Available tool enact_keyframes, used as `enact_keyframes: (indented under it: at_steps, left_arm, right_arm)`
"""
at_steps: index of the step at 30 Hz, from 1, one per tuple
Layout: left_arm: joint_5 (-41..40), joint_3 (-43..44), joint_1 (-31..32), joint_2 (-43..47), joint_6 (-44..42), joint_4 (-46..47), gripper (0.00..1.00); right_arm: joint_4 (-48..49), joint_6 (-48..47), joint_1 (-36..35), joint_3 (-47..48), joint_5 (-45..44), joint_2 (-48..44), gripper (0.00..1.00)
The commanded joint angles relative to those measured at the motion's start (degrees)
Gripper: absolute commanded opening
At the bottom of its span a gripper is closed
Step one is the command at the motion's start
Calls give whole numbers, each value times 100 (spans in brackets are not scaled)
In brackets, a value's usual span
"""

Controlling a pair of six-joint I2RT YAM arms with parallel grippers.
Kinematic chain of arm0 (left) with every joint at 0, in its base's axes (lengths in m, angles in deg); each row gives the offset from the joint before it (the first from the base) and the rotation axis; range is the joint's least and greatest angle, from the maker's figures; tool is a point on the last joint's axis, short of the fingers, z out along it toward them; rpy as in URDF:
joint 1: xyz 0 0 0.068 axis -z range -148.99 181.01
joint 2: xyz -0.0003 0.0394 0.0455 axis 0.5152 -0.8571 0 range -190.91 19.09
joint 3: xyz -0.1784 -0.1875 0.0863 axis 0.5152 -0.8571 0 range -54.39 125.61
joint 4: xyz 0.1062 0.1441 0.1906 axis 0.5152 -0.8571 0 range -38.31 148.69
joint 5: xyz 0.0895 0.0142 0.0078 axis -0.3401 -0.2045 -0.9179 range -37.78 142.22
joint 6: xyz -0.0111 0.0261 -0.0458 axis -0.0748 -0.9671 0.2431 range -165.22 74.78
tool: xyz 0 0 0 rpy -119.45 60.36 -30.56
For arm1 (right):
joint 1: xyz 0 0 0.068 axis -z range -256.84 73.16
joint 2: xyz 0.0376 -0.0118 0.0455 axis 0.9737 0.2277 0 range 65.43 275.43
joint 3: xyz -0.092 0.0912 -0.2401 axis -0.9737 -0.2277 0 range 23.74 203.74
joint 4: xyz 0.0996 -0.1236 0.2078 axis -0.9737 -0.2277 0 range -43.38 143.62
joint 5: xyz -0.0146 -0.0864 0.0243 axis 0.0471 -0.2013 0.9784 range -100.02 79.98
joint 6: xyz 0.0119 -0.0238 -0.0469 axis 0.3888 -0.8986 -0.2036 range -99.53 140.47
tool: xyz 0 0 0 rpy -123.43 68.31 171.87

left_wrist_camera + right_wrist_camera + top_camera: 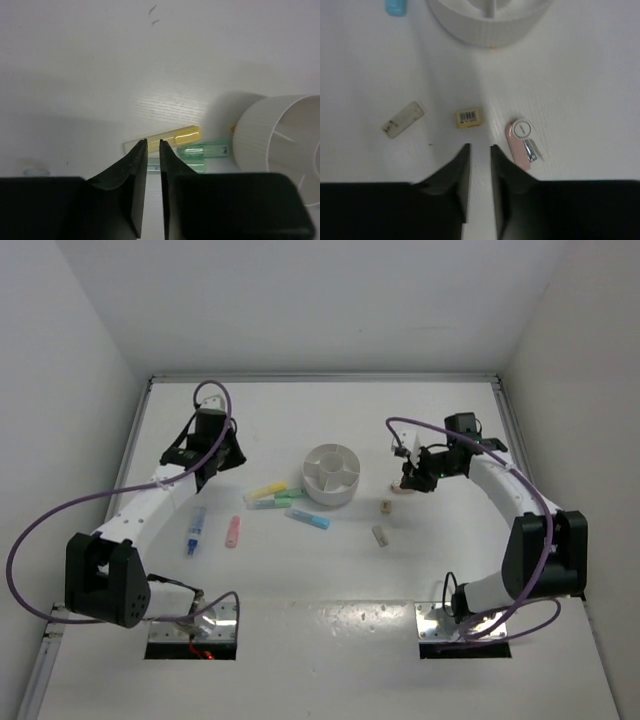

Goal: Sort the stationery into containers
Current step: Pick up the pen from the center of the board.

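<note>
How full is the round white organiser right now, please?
Empty, it seems: from above, the organiser shows only white in its wedges and central well; the yellow marker lies outside on the table.

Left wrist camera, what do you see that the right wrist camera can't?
Only the left wrist camera shows the yellow marker and the green marker lying close together. Only the right wrist camera shows the small pink piece, the tan block with a barcode, the grey block and the end of a light blue marker. Both show the round white organiser and the white table.
</note>
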Motion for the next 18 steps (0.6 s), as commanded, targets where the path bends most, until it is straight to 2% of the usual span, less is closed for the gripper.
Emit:
enact_keyframes:
  at_steps: [1, 2, 4, 5, 6, 7, 8, 10, 11, 13, 15, 18]
  left_arm:
    - [299, 254, 8, -284, -330, 5, 18]
    - [457, 316, 8, -537, -444, -56, 9]
    - [790, 369, 8, -750, -1039, -118, 11]
    - [1114, 369, 8, -846, -1287, -118, 26]
    - [1257, 369, 8, -926, -1515, -118, 35]
    - [1380, 369, 8, -1153, -1987, -274, 38]
    - [1538, 587, 8, -1294, -2210, -380, 38]
    - [1749, 816, 8, -1645, -2701, -565, 43]
    - [1950, 983, 8, -1708, -2852, -566, 46]
    - [2049, 1134, 227, -1832, -3161, -566, 53]
    - [1560, 1327, 403, -2129, -3467, -566, 55]
    - [1346, 1476, 596, -2507, -3740, -619, 54]
  right_arm:
    - [-888, 172, -87, 1018, 1444, 60, 9]
    - [-1055, 390, -87, 1152, 1596, 113, 7]
    - [-1286, 567, -87, 1337, 1895, 114, 10]
    - [-1286, 751, -87, 1407, 1957, 114, 13]
    - [-1286, 753, -87, 1408, 1958, 114, 15]
    - [-1346, 753, -87, 1408, 2115, 27, 18]
    - [-1347, 753, -17, 1408, 2116, -35, 24]
    - [-1225, 753, -16, 1190, 2186, -272, 26]
    - [-1172, 692, -16, 1110, 2186, -343, 30]
    - [-1039, 691, 36, 907, 2186, -467, 30]
    - [-1039, 516, 36, 846, 2186, -537, 31]
    - [-1329, 253, 36, 845, 2239, -537, 31]
